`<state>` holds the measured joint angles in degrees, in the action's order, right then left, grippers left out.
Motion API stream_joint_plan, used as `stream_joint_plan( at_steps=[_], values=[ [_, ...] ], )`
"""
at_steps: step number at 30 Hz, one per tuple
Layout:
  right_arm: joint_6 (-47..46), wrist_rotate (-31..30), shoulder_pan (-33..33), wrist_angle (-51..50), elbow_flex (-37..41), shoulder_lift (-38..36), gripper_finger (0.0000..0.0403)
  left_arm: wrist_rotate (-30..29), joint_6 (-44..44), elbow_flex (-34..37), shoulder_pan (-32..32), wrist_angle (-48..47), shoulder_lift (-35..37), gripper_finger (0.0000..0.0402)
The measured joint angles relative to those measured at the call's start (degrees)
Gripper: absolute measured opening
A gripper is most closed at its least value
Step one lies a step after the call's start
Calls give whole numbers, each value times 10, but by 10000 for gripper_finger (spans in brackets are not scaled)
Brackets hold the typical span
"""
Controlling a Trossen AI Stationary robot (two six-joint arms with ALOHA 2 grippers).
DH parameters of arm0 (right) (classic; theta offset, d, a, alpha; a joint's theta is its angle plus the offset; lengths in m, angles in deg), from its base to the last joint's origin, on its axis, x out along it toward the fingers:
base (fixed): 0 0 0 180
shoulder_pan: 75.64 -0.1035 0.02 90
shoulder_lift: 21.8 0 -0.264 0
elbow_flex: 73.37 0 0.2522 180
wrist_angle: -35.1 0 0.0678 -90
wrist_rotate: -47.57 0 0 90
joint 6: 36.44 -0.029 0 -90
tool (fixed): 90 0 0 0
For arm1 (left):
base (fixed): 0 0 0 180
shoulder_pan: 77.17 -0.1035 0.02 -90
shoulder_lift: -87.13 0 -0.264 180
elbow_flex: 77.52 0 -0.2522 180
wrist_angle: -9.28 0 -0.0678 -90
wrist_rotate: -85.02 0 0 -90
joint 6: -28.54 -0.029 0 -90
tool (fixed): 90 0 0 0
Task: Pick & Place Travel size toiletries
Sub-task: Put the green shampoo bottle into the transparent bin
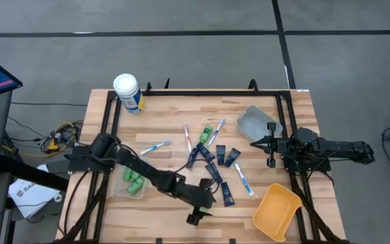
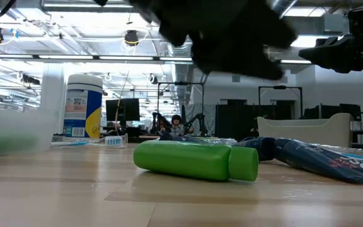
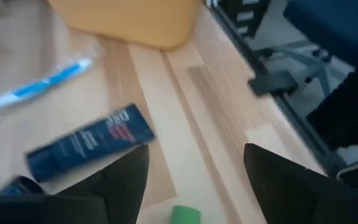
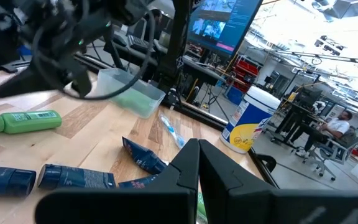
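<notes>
A bright green bottle [image 2: 194,161] lies on its side on the wood near the table's near edge. My left gripper [image 3: 194,180] hovers over it, open, with one finger on either side of the bottle's end [image 3: 185,214]; the right wrist view shows it [image 4: 36,78] clear above the bottle [image 4: 23,121]. Navy tubes [image 1: 221,157] and slim toothbrushes [image 1: 156,147] lie scattered mid-table. More green bottles sit in a clear bin [image 1: 133,184]. My right gripper [image 1: 271,152] waits, shut, beside the grey bin.
A yellow bin [image 1: 276,210] stands at the near right corner and a grey bin [image 1: 256,122] at the far right. The white-lidded canister [image 1: 127,91] stands at the far left corner. A navy tube [image 3: 92,140] and a toothbrush [image 3: 36,87] lie just beyond my left gripper.
</notes>
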<state>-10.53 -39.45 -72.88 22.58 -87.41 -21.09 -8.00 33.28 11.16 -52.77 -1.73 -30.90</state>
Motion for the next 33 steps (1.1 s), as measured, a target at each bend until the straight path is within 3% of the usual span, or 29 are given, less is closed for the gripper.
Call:
stream_joint_plan(
  at_steps=[7, 15, 28, 33],
  values=[
    [0, 0, 0, 0, 0, 0, 0, -8, -31, 0, 7, -9, -33, 255],
    [0, 0, 0, 0, 0, 0, 0, -32, -36, 0, 1, -91, -44, 245],
    [0, 0, 0, 0, 0, 0, 0, -41, -27, -2, -9, -143, -41, 173],
    [0, 0, 0, 0, 0, 0, 0, -47, -14, -1, -9, -148, -38, 164]
  ],
)
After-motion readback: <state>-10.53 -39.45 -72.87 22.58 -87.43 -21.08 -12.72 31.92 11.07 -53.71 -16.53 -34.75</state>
